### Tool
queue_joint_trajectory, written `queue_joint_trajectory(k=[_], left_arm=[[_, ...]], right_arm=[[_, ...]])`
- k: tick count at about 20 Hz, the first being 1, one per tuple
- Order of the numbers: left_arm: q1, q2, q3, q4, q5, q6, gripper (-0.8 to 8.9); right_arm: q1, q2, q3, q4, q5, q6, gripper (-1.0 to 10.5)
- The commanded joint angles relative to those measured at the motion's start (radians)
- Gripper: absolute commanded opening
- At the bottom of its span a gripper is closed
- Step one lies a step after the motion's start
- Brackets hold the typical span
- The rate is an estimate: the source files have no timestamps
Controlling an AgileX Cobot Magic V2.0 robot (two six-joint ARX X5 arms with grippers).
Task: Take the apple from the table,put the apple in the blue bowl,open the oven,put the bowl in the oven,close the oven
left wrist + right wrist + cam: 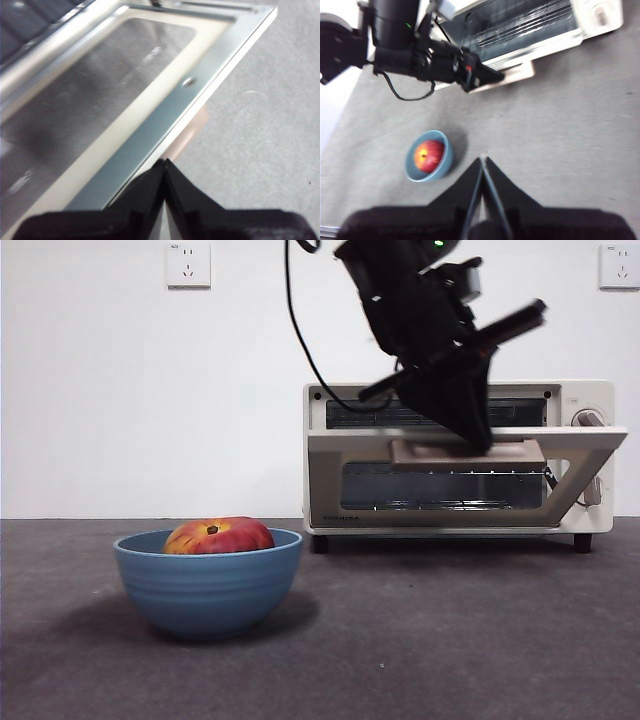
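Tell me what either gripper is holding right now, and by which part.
The left gripper is at the oven door's tan handle; it is shut and not gripping it. The right gripper holds nothing.

A matte black, blocky left arm [420, 310] is seen; a black cable [296, 330] is trailed; a green light is lit.

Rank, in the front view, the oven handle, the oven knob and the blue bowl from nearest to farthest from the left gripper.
1. Oven handle: directly at the left gripper, on the half-open door.
2. Oven knob: at the oven's far side.
3. Blue bowl: low on the table, holding the apple.
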Motion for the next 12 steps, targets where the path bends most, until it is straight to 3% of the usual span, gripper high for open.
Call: queue_joint_trajectory(k=[1,5,12], left_arm=[[-0.022,0.019,-0.013,0.028,-0.033,-0.033,-0.06],[-0.059,0.023,-0.023,0.039,-0.101,-0.033,-0.06],[-0.076,0.020,-0.107,0.049,-0.085,-0.003,-0.06]], right_arm=[[0.000,-0.003,0.026,-0.043,0.039,-0.040,0.0],[0.000,-0.003,0.051,-0.103,0.094,-0.047,0.0],[0.000,-0.003,0.058,-0.127,0.112,-0.049,0.0]])
